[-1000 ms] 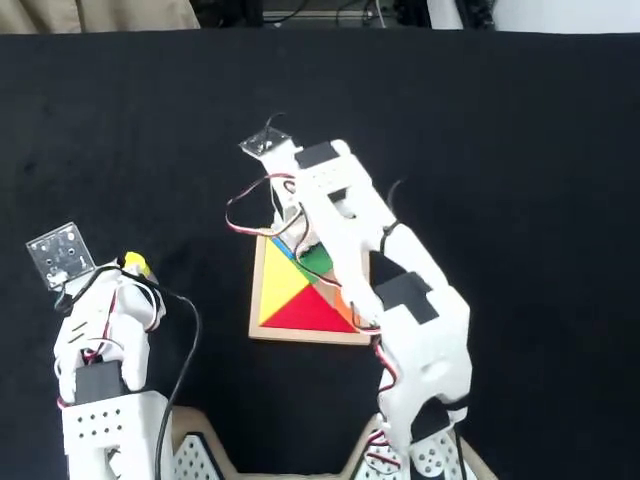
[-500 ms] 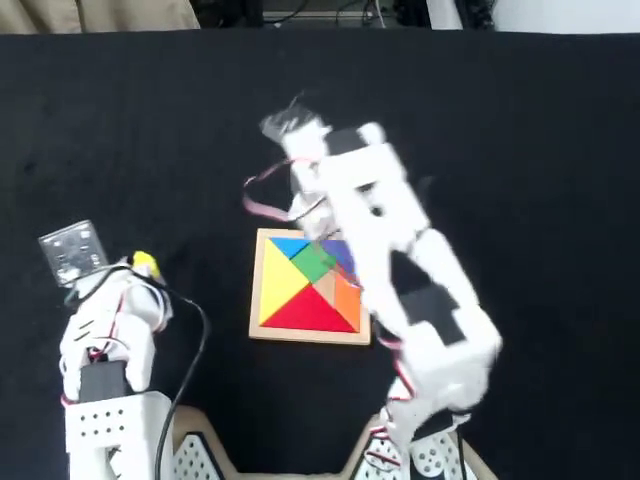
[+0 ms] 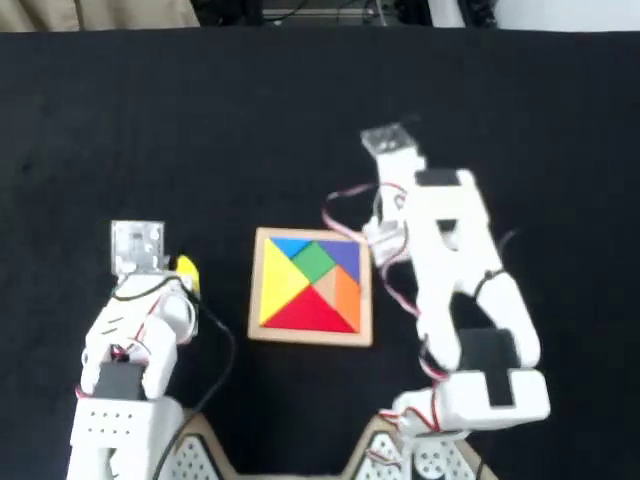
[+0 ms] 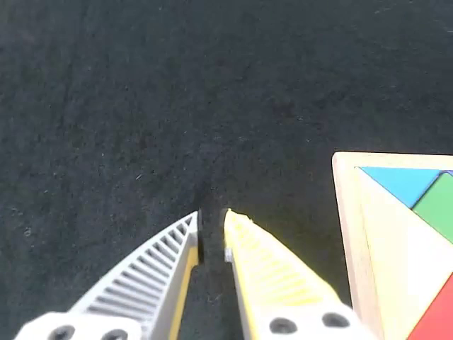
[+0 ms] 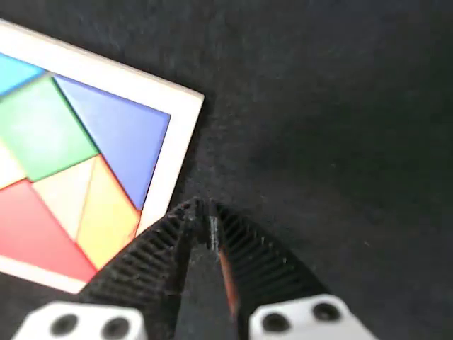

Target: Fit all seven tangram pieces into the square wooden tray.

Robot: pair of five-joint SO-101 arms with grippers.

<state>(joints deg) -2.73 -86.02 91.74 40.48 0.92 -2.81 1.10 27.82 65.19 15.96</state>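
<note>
Surface: black cloth (image 3: pixel 520 90) covers the table, and the wooden tray (image 3: pixel 310 338) lies at its middle, between my two arms.
Tray contents: I count seven colours inside the rim. They are a yellow triangle (image 3: pixel 279 285), red triangle (image 3: pixel 312 313), light blue triangle (image 3: pixel 291 245), green square (image 3: pixel 316 262), violet triangle (image 3: pixel 346 256), orange piece (image 3: pixel 347 293) and pale tan triangle (image 3: pixel 323 286).
Left gripper: the left gripper (image 4: pixel 211 216) hangs over bare cloth near the tray's left side. Its fingers are drawn almost together and grasp nothing.
Right gripper: the right gripper (image 5: pixel 202 207) sits just beside the tray's right rim, off the wood. Its fingers are pressed closed and empty.
Step in hand: I judge the filling done, so what is left is to check the fit and clear the arms.
Doing it well: I would lift the right arm straight up before swinging it away, because its fingertips are close to the rim and a sideways sweep could drag the tray or lift a piece. Both pairs of fingers are better left closed so that nothing snags.
High view adds: I get the whole square at once, with every colour counted and no gap of bare wood that I can make out.
Right wrist view adds: the seams around the violet triangle and the orange piece show up close and look tight. I cannot tell from here whether the pieces sit perfectly flush.
Left wrist view adds: the far left corner of the rim shows, with clear cloth between it and my fingertips.
</note>
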